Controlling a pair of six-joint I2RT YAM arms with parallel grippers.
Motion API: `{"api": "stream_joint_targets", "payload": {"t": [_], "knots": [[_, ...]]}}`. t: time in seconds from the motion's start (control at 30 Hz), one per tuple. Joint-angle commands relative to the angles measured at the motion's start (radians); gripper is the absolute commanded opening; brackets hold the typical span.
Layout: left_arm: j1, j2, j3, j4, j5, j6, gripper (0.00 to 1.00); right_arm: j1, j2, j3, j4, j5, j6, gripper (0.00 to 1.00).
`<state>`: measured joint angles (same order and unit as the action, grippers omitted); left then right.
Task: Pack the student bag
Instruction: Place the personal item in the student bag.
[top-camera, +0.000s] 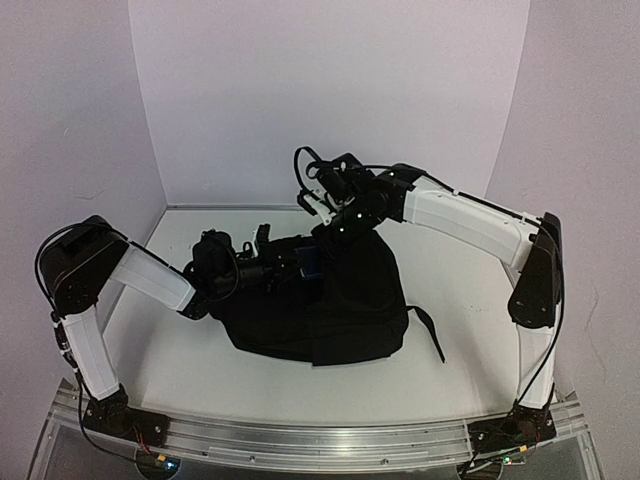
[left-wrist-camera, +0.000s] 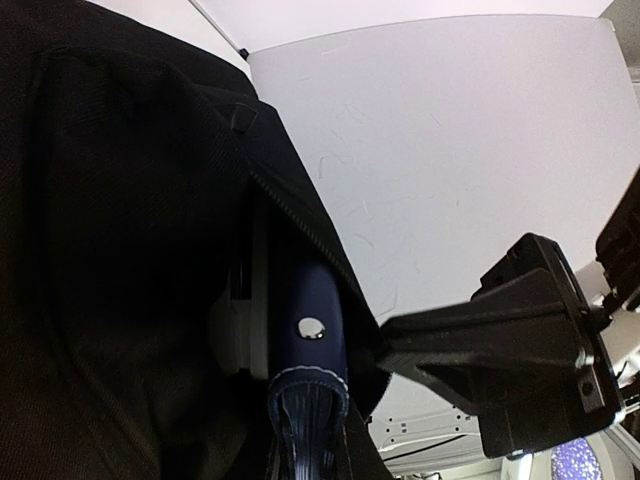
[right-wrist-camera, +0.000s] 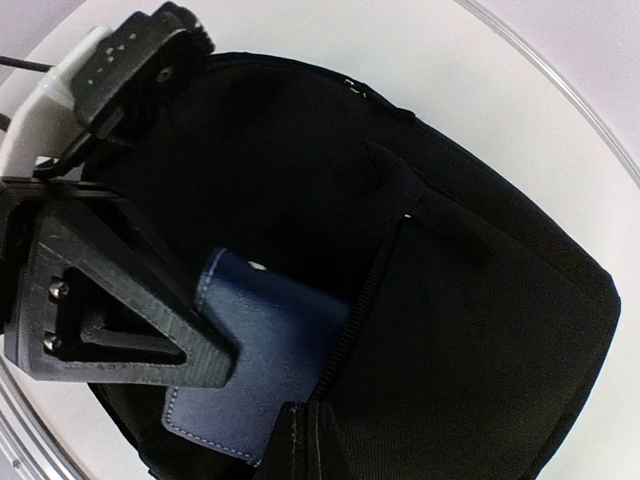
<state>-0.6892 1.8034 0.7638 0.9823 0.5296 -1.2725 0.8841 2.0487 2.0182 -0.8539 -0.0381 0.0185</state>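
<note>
The student bag (top-camera: 350, 300), a big black backpack, lies mid-table with its zipped opening (right-wrist-camera: 365, 300) turned to the left. My left gripper (top-camera: 296, 263) comes in from the left, shut on a small dark-blue case (left-wrist-camera: 312, 335) whose far end sits inside the opening. Both left fingertips show, one on either side of the case. My right gripper (top-camera: 323, 213) is above the bag's top edge, shut on the rim fabric (right-wrist-camera: 300, 440) and holding it up. The blue case (right-wrist-camera: 270, 365) lies just under a left finger.
White walls enclose the table (top-camera: 450, 290) at the back and sides. A black strap (top-camera: 432, 330) trails off the bag to the right. Something white (left-wrist-camera: 235, 330) shows inside the bag beside the case.
</note>
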Motion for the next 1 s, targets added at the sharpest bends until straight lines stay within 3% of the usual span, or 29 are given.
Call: {"api": "stream_joint_targets", "payload": {"t": [0.0, 0.47, 0.57, 0.73, 0.97], "knots": [[-0.018, 0.055, 0.101, 0.158, 0.050, -0.047, 0.00, 0.004, -0.085, 0.047, 0.010, -0.033, -0.001, 0.00], [-0.095, 0.257, 0.289, 0.095, 0.051, -0.068, 0.03, 0.004, -0.080, 0.060, 0.010, -0.050, 0.010, 0.00], [-0.096, 0.257, 0.291, -0.001, 0.026, -0.053, 0.12, 0.004, -0.088, 0.049, 0.010, -0.045, 0.009, 0.00], [-0.096, 0.174, 0.261, -0.184, -0.026, 0.027, 0.37, 0.003, -0.109, 0.009, 0.013, -0.037, 0.002, 0.00], [-0.096, 0.006, 0.199, -0.402, -0.123, 0.114, 0.54, -0.026, -0.140, -0.051, 0.018, -0.058, 0.016, 0.00]]}}
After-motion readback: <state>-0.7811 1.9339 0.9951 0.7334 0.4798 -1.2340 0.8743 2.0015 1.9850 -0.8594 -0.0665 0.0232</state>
